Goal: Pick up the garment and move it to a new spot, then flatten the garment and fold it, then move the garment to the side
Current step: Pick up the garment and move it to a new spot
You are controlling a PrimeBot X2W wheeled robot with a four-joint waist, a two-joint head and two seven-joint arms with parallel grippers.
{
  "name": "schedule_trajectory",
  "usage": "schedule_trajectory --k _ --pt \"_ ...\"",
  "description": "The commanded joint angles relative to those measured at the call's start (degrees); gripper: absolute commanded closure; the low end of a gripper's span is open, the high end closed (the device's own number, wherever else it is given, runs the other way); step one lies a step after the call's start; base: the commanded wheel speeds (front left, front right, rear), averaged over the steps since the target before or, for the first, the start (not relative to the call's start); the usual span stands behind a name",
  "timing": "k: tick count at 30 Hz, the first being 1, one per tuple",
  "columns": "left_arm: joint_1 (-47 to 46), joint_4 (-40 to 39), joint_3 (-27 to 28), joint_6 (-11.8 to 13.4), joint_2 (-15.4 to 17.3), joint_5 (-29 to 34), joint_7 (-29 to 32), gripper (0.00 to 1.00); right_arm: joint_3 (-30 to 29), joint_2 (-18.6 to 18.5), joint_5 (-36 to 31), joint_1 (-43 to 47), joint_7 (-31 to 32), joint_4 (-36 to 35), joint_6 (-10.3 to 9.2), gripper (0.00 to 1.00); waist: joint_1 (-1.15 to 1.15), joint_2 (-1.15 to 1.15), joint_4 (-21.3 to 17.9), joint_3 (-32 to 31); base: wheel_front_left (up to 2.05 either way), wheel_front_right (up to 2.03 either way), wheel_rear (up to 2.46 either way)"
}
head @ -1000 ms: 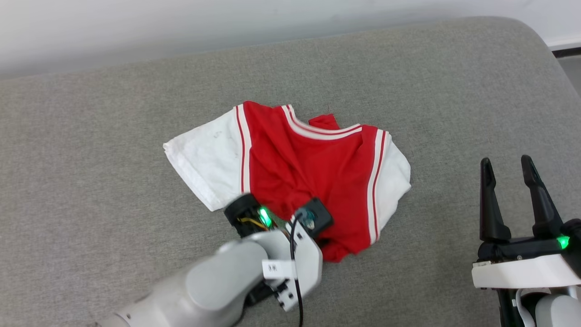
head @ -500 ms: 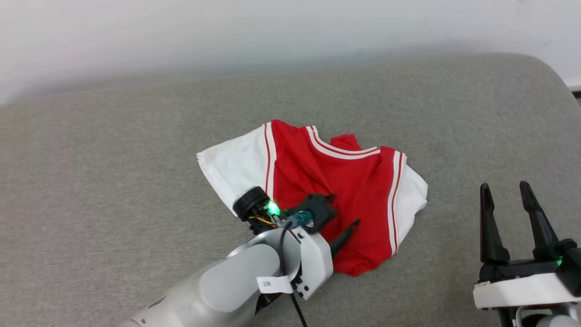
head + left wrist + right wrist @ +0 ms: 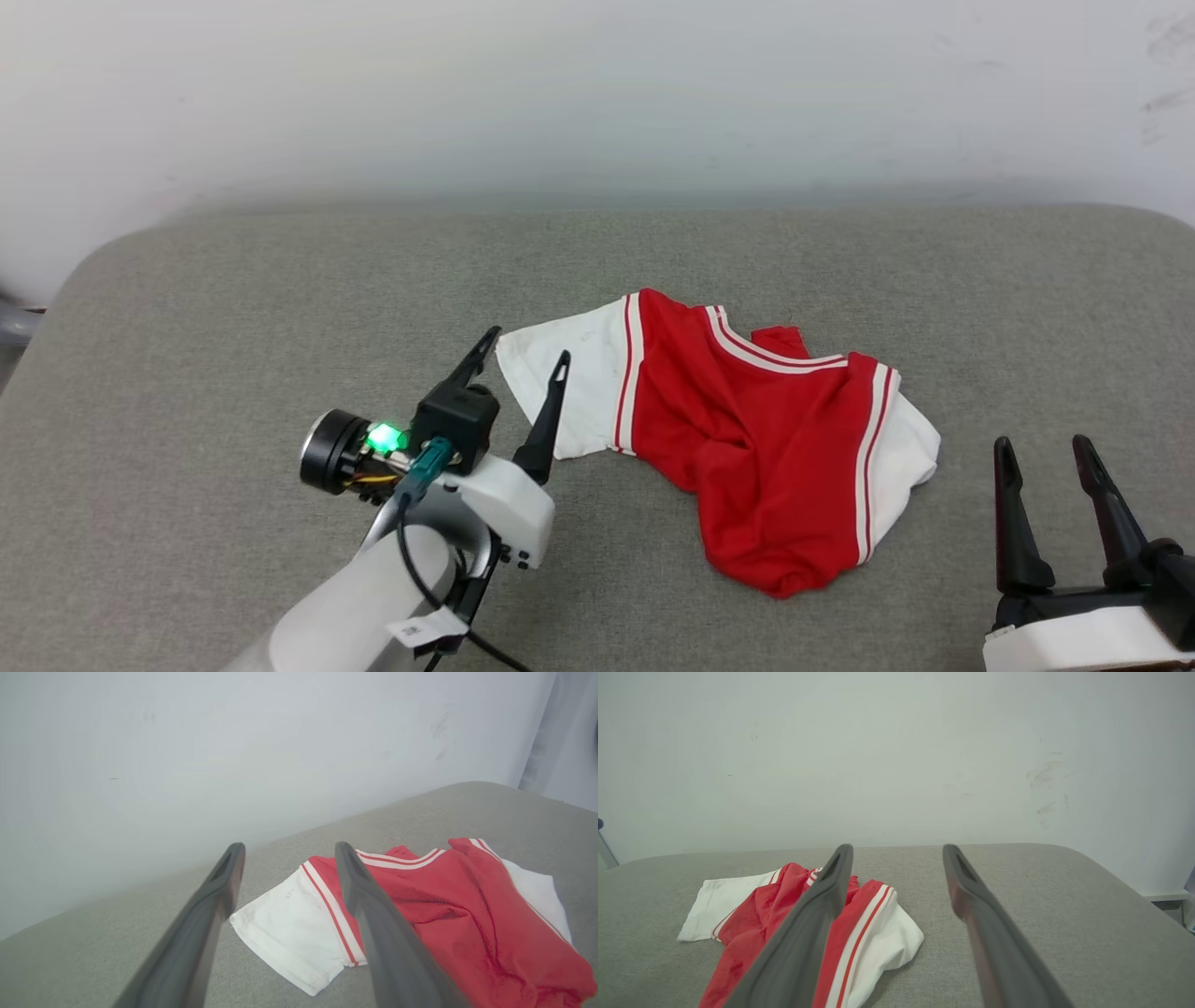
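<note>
Left gripper (image 3: 527, 343): we log it lifted off the garment (image 3: 766, 448), whose red lower hem (image 3: 775, 579) it pinched a second ago; its fingers (image 3: 549, 411) now stand spread and empty, tips just beside the white sleeve (image 3: 569, 392). Hem: we note it released, slack on the grey cushion (image 3: 233, 308). Head view: we record an upward tilt, more wall (image 3: 597, 93) showing.

1. Left gripper (image 3: 289, 848): two long dark grey fingers, spread wide, with nothing between them.
2. Bright red jersey T-shirt with white sleeves and striped trim (image 3: 444, 905): lies rumpled, one white sleeve (image 3: 289, 924) spread flat, short of the surface's far edge.
3. Grey woven padded surface (image 3: 93, 961): carries the T-shirt; far edge rounded.
4. Pale plain wall (image 3: 233, 742): behind the far edge.
</note>
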Motion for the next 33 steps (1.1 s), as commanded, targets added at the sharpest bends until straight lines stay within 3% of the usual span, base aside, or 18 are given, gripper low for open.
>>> schedule_trajectory --k 1,8,13,18,33 --pt "3.8 -2.6 3.4 2.3 0.9 2.0 -0.2 0.00 -0.4 0.1 -0.2 1.1 -0.1 0.1 -0.04 0.00 0.00 0.00 1.6 -1.1 0.00 0.00 0.00" --pt "13.1 -9.0 13.4 6.0 1.5 7.4 -0.2 0.00 -0.6 0.1 0.4 2.0 -0.1 0.4 -0.04 0.00 0.00 0.00 3.6 -1.9 0.00 0.00 0.00" --pt "20.3 -13.1 21.0 5.9 0.6 11.9 -0.2 0.00 -0.2 0.1 0.6 2.4 -0.1 0.7 -0.04 0.00 0.00 0.00 4.4 -2.6 0.00 0.00 0.00" --pt "27.0 -15.5 27.5 4.3 -1.6 15.6 -0.2 0.00 0.2 0.1 0.9 3.0 -0.1 1.0 -0.04 0.00 0.00 0.00 4.8 -3.1 0.00 0.00 0.00" --pt "35.8 -15.2 38.4 -4.8 -9.0 23.9 -0.2 0.00 0.5 0.1 2.2 4.6 -0.1 1.8 -0.04 0.00 0.00 0.00 4.2 -3.9 0.00 0.00 0.00"
